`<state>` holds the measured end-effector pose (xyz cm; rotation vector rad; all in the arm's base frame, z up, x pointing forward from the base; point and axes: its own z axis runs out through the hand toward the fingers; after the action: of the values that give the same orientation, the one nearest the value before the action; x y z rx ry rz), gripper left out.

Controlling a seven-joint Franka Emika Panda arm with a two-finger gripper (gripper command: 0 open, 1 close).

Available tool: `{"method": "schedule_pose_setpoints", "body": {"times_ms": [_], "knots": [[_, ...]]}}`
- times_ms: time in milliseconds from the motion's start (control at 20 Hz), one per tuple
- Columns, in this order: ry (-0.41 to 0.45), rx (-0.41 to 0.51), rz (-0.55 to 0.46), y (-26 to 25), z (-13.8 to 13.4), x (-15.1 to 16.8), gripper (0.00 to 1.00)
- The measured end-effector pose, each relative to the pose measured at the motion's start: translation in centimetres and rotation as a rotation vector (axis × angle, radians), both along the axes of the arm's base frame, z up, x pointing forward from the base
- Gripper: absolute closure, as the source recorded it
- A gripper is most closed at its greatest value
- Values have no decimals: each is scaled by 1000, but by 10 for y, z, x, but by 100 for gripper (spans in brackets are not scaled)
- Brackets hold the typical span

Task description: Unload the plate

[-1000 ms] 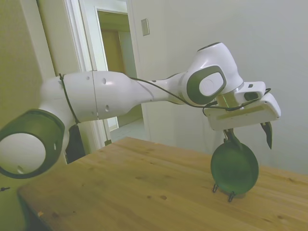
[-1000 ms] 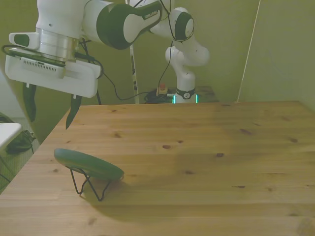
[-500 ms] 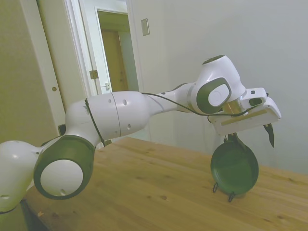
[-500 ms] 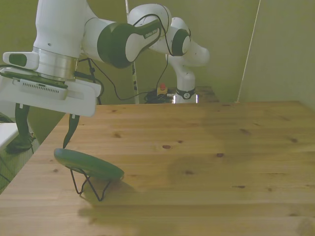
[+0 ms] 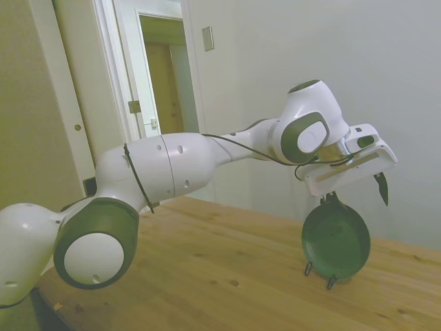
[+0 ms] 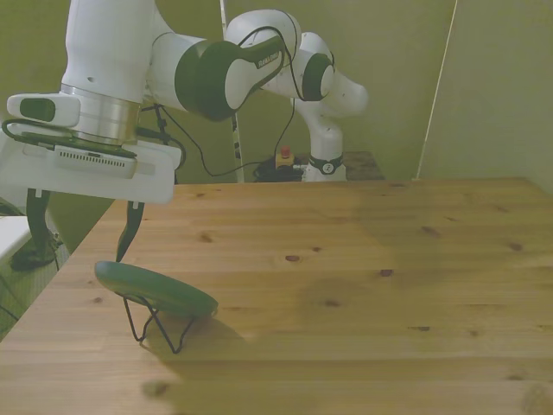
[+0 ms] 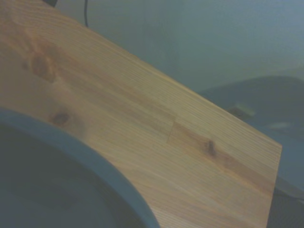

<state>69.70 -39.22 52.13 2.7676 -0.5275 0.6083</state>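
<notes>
The plate [image 6: 155, 289] leans tilted on a thin black wire stand [image 6: 154, 322] near the table's [image 6: 346, 259] corner at the front view's left, with its concave face turned toward the side camera. The gripper [image 6: 82, 226] hangs just above the plate's upper rim with its fingers spread wide and nothing between them. One finger [image 6: 130, 229] points down close over the rim; the other sits beyond the plate's edge, out past the table.

My reading is that the approach step is in hand: the plate is not yet grasped and not yet off the stand. The next move calls for bringing the fingers down so the rim passes between them, closing on it, then lifting the plate clear of the wire without dragging the stand along (it looks light and could tip).

Whether the near finger already touches the rim cannot be told from either standing view. In the side view the plate [image 5: 335, 238] hides most of the stand. The wrist view shows a dark curved rim [image 7: 80, 156] against the wood.
</notes>
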Motion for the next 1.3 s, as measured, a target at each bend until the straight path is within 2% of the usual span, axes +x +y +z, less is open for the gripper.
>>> {"method": "schedule_pose_setpoints", "body": {"times_ms": [350,600,900,1300], "knots": [[43,-48,125,-4,0,-2,0],[53,-61,145,-4,8,-4,0],[110,-133,321,-6,6,-4,0],[59,-197,391,-2,-13,14,0]]}}
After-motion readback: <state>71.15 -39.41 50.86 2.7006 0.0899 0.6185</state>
